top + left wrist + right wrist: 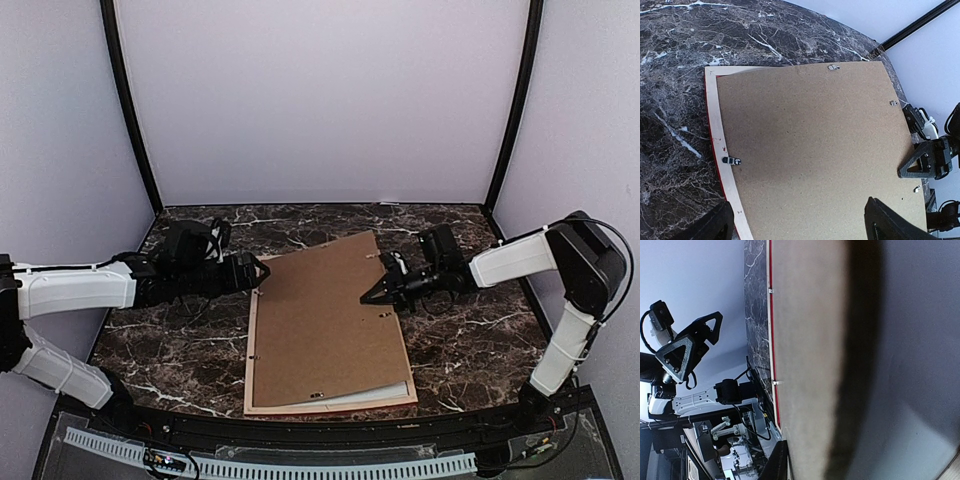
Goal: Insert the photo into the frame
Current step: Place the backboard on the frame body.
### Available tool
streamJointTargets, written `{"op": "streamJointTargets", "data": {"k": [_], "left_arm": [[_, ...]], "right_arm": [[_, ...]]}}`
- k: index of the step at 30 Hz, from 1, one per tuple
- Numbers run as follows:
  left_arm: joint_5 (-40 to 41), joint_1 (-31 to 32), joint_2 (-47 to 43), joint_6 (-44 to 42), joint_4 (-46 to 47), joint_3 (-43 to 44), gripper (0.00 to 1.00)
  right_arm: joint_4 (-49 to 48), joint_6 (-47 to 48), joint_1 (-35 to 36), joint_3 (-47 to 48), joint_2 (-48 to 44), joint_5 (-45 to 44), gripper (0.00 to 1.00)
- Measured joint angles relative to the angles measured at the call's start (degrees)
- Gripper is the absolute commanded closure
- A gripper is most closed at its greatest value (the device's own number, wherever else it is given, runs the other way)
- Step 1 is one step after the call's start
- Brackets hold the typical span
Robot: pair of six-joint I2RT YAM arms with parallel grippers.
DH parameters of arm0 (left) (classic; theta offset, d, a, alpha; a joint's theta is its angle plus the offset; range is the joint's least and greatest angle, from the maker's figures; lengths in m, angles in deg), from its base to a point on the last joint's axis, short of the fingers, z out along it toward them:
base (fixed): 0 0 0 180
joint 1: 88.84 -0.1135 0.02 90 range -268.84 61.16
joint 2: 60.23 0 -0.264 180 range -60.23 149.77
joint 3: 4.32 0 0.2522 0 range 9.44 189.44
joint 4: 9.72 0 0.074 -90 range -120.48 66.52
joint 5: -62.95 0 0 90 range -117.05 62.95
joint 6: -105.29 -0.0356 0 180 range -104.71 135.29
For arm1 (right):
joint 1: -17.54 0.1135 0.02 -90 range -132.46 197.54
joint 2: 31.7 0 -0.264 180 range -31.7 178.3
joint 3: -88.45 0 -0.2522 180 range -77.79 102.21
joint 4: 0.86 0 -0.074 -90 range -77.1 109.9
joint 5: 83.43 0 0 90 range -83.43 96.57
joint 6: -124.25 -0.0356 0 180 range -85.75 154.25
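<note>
Looking down on the dark marbled tabletop [470, 340], dead centre: large thin rectangular picture frame [251, 350], red at the outer edge, pale bare wood back turned up, so lying face down. Long axis running 12 to 6 in the overhead view. Resting askew on top of it, a plain brown fibreboard backing board [325, 320], twisted a touch toward 11-to-5, far corner poking past the frame at about 1 o'clock. Peeking out under its 5 o'clock corner, a sliver of white sheet [380, 393]. No sign of the dark landscape photo anywhere; possibly under the board, impossible to tell.

Now the key geometry. Right end effector [372, 295] in from 3 o'clock, jaws nearly together, by the look of it pinching the board's right long edge around its middle, board surface filling the wrist view at a grazing angle. Frame directly at 9 o'clock from it. Left end effector [262, 272] spread wide, gripping nothing, hovering by the frame's 11 o'clock corner, frame stretching away toward 3 and 4 o'clock. Both close, but only the right in contact. Small metal turn clips [731, 161] dotted along the frame's back rim. Judging from this: board to be swung off or squared up along 12-to-6 before anything else, with the pull going across the short axis.
</note>
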Motion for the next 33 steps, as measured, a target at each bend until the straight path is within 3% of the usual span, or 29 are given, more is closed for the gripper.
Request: {"op": "streamJointTargets", "data": {"k": [21, 33], "left_arm": [[-0.07, 0.22, 3.08, 0.24, 0.52, -1.29, 0.07], [-0.42, 1.27, 3.76, 0.52, 1.77, -1.29, 0.07]], "right_arm": [[0.13, 0.02, 0.09, 1.84, -0.48, 2.21, 0.96], [0.76, -0.70, 0.61, 1.64, -0.44, 0.52, 0.80]]}}
